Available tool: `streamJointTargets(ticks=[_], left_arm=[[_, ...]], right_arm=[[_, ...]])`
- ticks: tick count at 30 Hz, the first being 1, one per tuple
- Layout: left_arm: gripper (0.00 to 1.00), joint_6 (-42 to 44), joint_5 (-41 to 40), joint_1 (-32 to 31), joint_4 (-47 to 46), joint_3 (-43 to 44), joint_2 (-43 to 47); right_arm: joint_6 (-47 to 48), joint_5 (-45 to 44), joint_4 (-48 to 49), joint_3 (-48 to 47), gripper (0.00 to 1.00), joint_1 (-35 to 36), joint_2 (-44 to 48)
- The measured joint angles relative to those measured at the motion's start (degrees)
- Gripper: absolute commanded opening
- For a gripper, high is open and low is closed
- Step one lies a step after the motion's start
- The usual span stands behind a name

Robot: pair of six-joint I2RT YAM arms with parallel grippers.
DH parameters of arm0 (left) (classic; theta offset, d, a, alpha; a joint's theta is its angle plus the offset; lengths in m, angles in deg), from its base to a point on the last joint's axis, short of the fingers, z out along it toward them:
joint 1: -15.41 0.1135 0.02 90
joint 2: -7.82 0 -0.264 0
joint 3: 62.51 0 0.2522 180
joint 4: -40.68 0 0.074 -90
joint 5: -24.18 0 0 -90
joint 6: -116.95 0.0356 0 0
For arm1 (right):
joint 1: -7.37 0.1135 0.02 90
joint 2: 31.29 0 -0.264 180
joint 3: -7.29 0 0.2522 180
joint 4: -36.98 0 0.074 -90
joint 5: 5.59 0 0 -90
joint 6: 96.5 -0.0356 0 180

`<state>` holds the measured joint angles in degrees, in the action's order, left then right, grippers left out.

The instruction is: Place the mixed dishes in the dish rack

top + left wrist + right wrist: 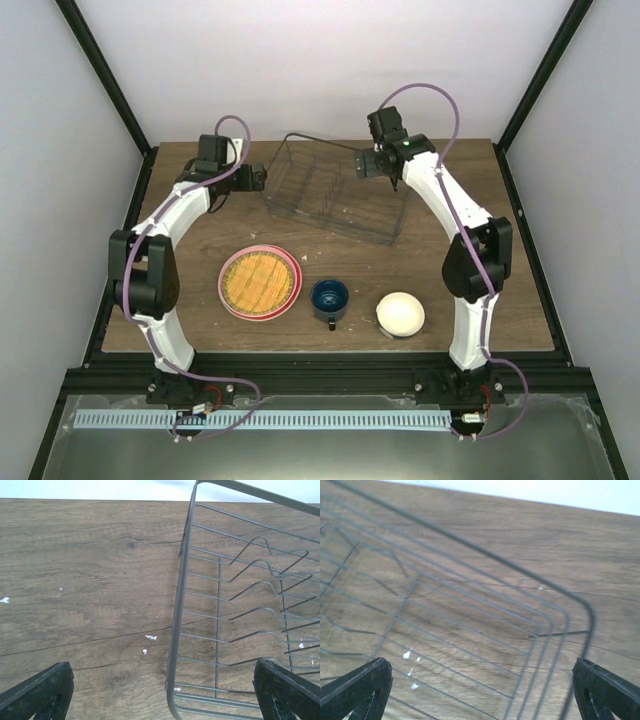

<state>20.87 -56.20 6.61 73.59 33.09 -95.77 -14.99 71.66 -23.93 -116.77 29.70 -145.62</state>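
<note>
The dish rack (335, 192), a dark wire basket, stands empty at the back middle of the table. My left gripper (262, 179) is open at its left end; in the left wrist view the rack's end rim (179, 620) runs between my open left gripper (162, 695). My right gripper (393, 180) hangs open over the rack's right end, whose wires (470, 605) fill the right wrist view above the open gripper (480, 692). Near the front lie a pink plate (229, 296) with the orange-yellow woven plate (260, 281) stacked on it, a dark blue mug (330, 298) and a cream bowl (400, 314).
The wooden table (190, 240) is framed by black rails and pale walls. White crumbs (150, 638) speckle the wood left of the rack. Bare wood lies between the rack and the row of dishes.
</note>
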Motion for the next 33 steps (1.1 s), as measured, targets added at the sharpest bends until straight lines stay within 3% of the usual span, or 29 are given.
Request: streamJointTargets(ticks=[10, 33], left_arm=[[1.0, 0.09, 2.49, -0.31, -1.16, 1.97, -4.59], [1.0, 1.88, 5.62, -1.57, -1.38, 3.34, -11.54]], right_arm=[[-6.51, -8.5, -4.42, 0.13, 1.0, -1.9, 2.54], [-11.47, -6.21, -4.02, 10.05, 1.0, -7.67, -1.75]])
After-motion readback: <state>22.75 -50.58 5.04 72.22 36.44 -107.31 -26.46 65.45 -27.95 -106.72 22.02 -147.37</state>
